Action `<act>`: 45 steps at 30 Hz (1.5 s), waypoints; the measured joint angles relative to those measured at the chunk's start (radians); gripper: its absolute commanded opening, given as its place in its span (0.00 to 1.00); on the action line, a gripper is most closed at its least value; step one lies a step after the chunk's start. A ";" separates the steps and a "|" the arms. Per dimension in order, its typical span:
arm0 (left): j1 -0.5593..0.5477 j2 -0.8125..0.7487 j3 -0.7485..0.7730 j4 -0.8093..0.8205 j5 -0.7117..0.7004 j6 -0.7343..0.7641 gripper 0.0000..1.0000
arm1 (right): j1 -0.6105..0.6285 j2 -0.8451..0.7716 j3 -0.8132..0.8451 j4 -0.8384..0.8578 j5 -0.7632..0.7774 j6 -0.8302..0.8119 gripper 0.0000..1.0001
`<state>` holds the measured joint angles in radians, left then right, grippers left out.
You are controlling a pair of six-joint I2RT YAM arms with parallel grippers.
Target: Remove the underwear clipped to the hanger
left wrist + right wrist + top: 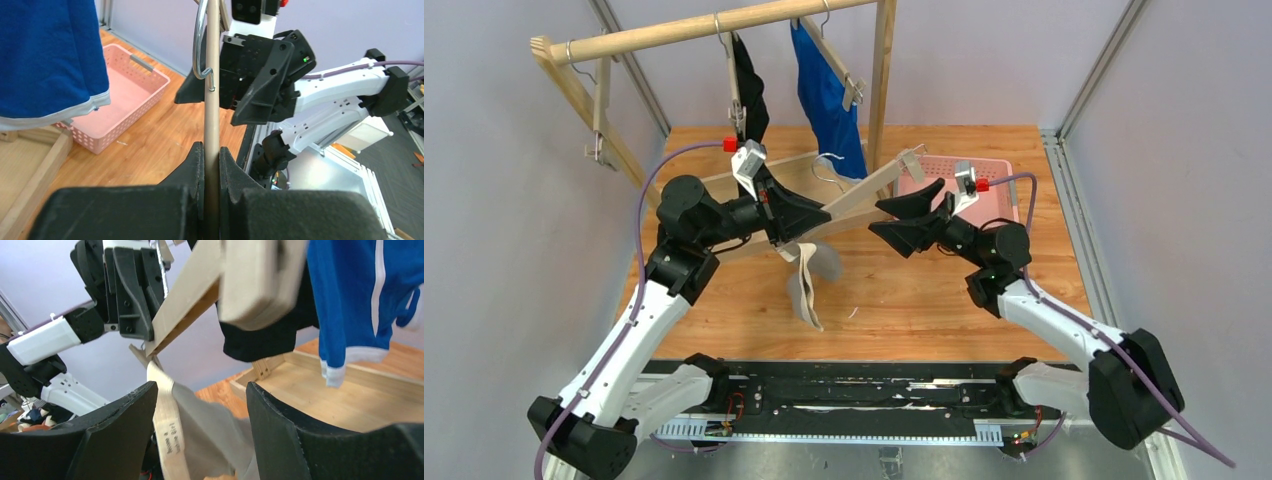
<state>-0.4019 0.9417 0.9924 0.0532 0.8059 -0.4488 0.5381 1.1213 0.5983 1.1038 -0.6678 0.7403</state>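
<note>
Left tool (786,214) is clamped tight on the wooden hanger (869,190), holding it off the rack and tilted over the middle of the surface (944,300). My read is that it fixes the bar so the other arm can work the clips. The left wrist view confirms both fingers are pressed on the bar's thin edge. Grey briefs (809,280) dangle from the bar just beside the left tool. They look held by one clip, but I can't confirm which. Right tool (902,224) is spread wide and holds nothing. In its wrist view the grey cloth sits framed between the fingers, apparently apart from both. Black briefs (749,85) and blue briefs (829,100) hang clipped on their own hangers from the rack rod (704,28) at the far edge. Pink basket (1002,165) sits at the far right corner and is probably the drop point.
</note>
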 measured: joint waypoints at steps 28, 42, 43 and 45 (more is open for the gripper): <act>-0.103 -0.015 -0.124 0.262 -0.084 -0.152 0.00 | 0.095 0.226 0.150 0.360 0.091 0.099 0.28; -0.106 -0.023 -0.150 0.334 -0.091 -0.146 0.18 | 0.118 0.208 0.162 0.375 0.085 0.130 0.01; -0.106 -0.023 -0.151 0.336 -0.091 -0.146 0.32 | 0.118 0.206 0.162 0.370 0.085 0.129 0.01; -0.106 -0.024 -0.153 0.335 -0.098 -0.144 0.43 | 0.119 0.201 0.162 0.364 0.082 0.121 0.01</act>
<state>-0.5076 0.9176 0.8394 0.3882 0.7078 -0.5930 0.6567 1.3220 0.7601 1.4673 -0.5854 0.8612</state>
